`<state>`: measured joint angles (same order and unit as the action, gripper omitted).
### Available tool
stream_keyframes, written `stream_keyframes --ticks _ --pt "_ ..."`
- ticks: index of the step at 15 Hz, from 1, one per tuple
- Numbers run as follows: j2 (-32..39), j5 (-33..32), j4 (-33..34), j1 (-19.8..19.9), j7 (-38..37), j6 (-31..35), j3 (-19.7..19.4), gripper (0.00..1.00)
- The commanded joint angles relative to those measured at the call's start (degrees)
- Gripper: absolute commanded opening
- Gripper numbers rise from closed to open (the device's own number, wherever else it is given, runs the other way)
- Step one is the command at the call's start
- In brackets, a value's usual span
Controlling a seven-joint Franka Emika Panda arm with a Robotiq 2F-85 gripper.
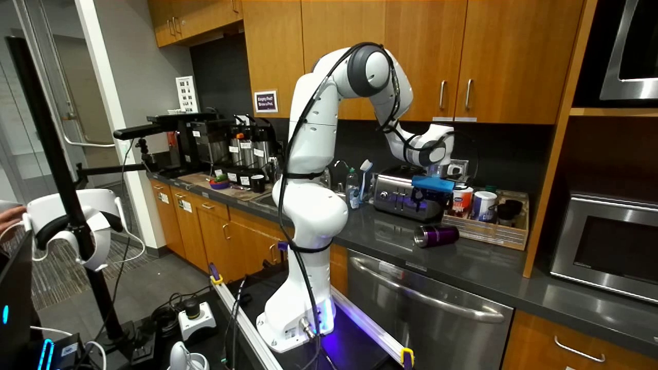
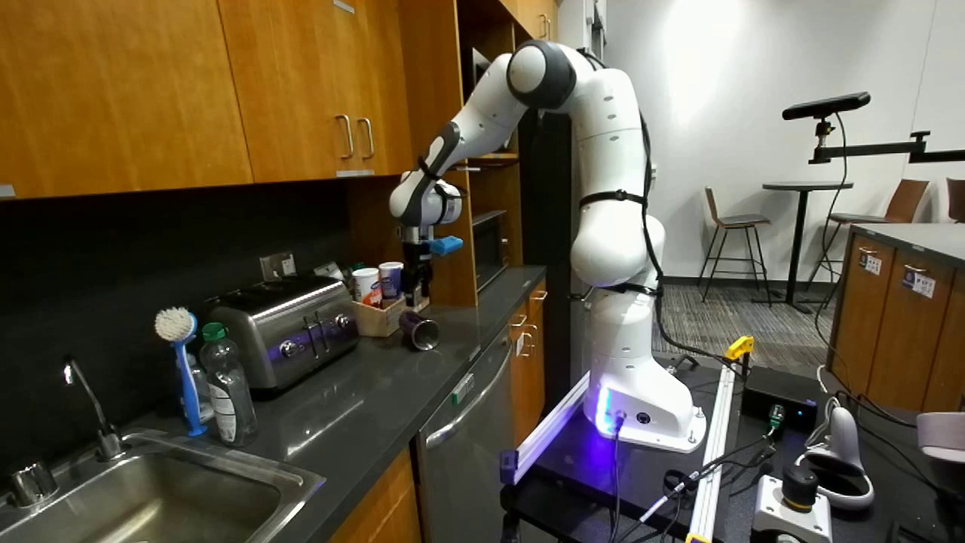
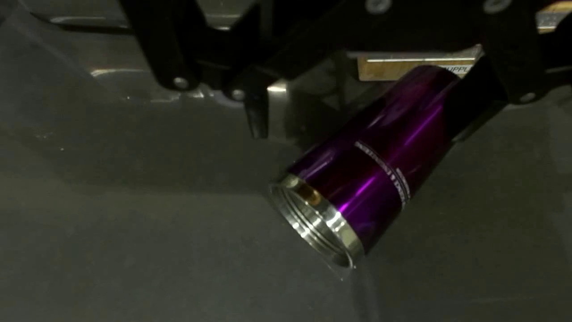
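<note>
Gripper [image 3: 356,135]: fingers spread wide, nothing clamped, hanging over the purple cup [image 3: 366,163]; one finger [image 3: 473,103] crosses the cup's edge toward its base in the wrist view, and whether it touches is impossible to tell.
Purple cup: down on its side on the dark counter [image 3: 156,250], open mouth pointing away from the wooden box [image 1: 478,231].
Shiny wall: looks like metal, so stiff and hard to crush, probably light if empty; that gloss suggests a slippery skin, and the round barrel may well roll at a nudge.
Printed band [image 3: 386,170]: here's the likely best hold, a finger on either side of mid-barrel, square to the length; the silver rim [image 3: 342,228] looks slick and too near one end to balance.
Wooden box: close behind the cup, a red canister [image 1: 461,200] and a blue canister [image 1: 484,205] standing in it.
Toaster [image 2: 283,324]: silver, near the cup along the counter.
Soap bottle [image 2: 230,392]: beside the blue brush [image 2: 187,369], farther off by the sink [image 2: 301,483].
Cupboards [image 1: 514,61]: wooden doors overhead.
</note>
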<state>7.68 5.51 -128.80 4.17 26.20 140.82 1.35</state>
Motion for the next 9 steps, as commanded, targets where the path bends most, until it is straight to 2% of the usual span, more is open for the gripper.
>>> stream_keyframes --ticks 1,2,3,4,6,9 --pt "-4.43 1.51 -5.76 -1.32 -6.35 8.41 0.07 1.0" --pt "-1.39 0.28 -2.16 -0.99 -3.45 4.31 -0.19 1.0" --pt "-1.92 0.32 -3.09 -1.26 -4.8 6.14 -0.19 1.0" --pt "-1.52 1.55 -2.23 -1.12 -4.23 3.49 -0.07 1.0" --pt "-0.44 5.31 0.38 -0.34 -3.68 -5.84 -0.18 1.0" --pt "0.66 10.97 2.7 0.93 -2.31 -14.61 -0.84 1.0"
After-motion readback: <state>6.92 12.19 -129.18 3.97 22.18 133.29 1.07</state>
